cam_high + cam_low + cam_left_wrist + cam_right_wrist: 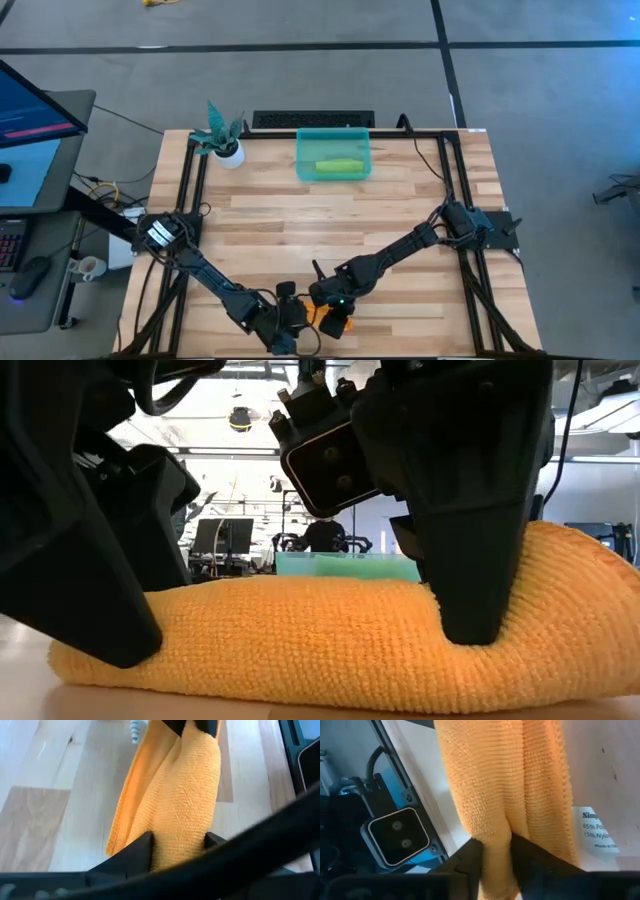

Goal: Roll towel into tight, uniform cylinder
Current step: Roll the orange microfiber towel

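Observation:
An orange towel [330,640], loosely rolled into a long bundle, lies along the table's near edge [326,317]. My left gripper [180,850] is open, and its fingers stand on either side of the bundle's left end [90,650]. My right gripper [497,852] is shut on a ridge of the cloth farther right along the bundle. In the high view the two grippers meet over the towel, left [285,325] and right [332,300]. The towel's white care label [595,832] lies flat on the wood beside it. My left gripper straddles the bundle's left end [182,835], coming slanting down along its length. The cloth fills the gap and touches both fingers [145,852]. The towel lies on the table. My right gripper pinches a raised fold of the towel's upper side [495,837] between its two fingers, slanting down from the table's far right. One finger [470,580] dents the bundle's top. The towel stays on the table.
A green bin [333,155] holding a yellow-green thing stands at the far middle, with a potted plant [222,140] to its left. The table's near edge and the low camera [395,837] are right beside the towel. Bare wood lies between the towel and the bin.

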Tool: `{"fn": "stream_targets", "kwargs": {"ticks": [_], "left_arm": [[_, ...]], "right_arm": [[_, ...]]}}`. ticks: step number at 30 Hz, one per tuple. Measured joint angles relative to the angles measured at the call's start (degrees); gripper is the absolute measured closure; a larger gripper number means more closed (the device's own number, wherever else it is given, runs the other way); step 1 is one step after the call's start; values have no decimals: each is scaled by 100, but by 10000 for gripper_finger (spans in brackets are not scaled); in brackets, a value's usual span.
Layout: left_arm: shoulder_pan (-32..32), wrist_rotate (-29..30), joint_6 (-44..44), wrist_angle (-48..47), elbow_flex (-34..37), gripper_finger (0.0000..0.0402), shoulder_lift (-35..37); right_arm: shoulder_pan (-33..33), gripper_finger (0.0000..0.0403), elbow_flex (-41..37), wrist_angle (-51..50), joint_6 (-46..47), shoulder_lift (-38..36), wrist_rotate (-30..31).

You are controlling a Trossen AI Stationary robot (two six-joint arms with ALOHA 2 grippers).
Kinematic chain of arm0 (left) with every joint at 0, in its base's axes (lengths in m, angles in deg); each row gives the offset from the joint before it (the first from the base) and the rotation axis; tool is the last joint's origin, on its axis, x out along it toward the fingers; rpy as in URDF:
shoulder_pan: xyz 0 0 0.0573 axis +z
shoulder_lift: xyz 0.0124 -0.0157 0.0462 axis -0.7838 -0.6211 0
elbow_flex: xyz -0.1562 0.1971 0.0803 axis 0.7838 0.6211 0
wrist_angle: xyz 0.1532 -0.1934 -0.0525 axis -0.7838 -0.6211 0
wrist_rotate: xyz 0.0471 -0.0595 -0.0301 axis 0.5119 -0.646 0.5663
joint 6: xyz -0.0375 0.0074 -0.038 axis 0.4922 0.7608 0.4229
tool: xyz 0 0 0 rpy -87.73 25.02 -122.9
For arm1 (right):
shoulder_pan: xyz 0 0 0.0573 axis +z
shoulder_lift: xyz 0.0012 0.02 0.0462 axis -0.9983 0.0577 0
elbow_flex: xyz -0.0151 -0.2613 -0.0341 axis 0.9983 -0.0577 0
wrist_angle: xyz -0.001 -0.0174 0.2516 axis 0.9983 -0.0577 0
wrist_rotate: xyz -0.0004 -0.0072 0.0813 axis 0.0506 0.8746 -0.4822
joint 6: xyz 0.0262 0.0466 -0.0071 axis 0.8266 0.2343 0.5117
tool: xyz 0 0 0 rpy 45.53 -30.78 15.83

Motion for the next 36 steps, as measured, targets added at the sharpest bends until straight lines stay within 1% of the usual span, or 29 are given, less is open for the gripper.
{"fn": "stream_targets", "kwargs": {"ticks": [4, 6, 9, 12, 19, 21, 23, 25, 28, 30, 33, 35, 36], "left_arm": [[8, -33, 216, 28, 64, 226, -4], [-1, -35, 309, 56, 68, 226, -9], [-14, -60, 392, 146, 81, 226, -15], [-14, -68, 571, 170, 84, 226, -22], [0, -106, 788, 177, 84, 226, -28], [6, -147, 889, 186, 88, 226, -26], [28, -179, 1006, 166, 86, 226, -26], [35, -196, 1098, 176, 88, 226, -24], [35, -196, 1105, 182, 88, 226, -24], [44, -195, 1122, 183, 88, 226, -24], [50, -206, 1142, 185, 88, 226, -24], [52, -206, 1172, 187, 88, 226, -24], [52, -206, 1199, 185, 88, 226, -24]], "right_arm": [[7, 258, 7, 36, -24, -2, 47], [-24, 234, 11, 53, -86, -2, -83], [-92, 211, 1, -3, -227, -48, -368], [-92, 199, -6, -123, -447, -134, -270], [-49, 196, -31, -1107, -936, -780, 580], [58, 197, -47, -1428, -1104, -1042, 941], [249, 197, -30, -1420, -1314, -1288, 1355], [533, 197, -30, -1373, -1517, -1408, 1983], [978, 197, -37, -918, -1670, -1388, 3004], [1250, 199, -37, -641, -1779, -1384, 3566], [1500, 203, -11, -104, -1947, -1193, 4160], [1622, 211, -57, -144, -1955, -1140, 4638], [1628, 219, -43, 49, -1956, -1089, 4755]]}}
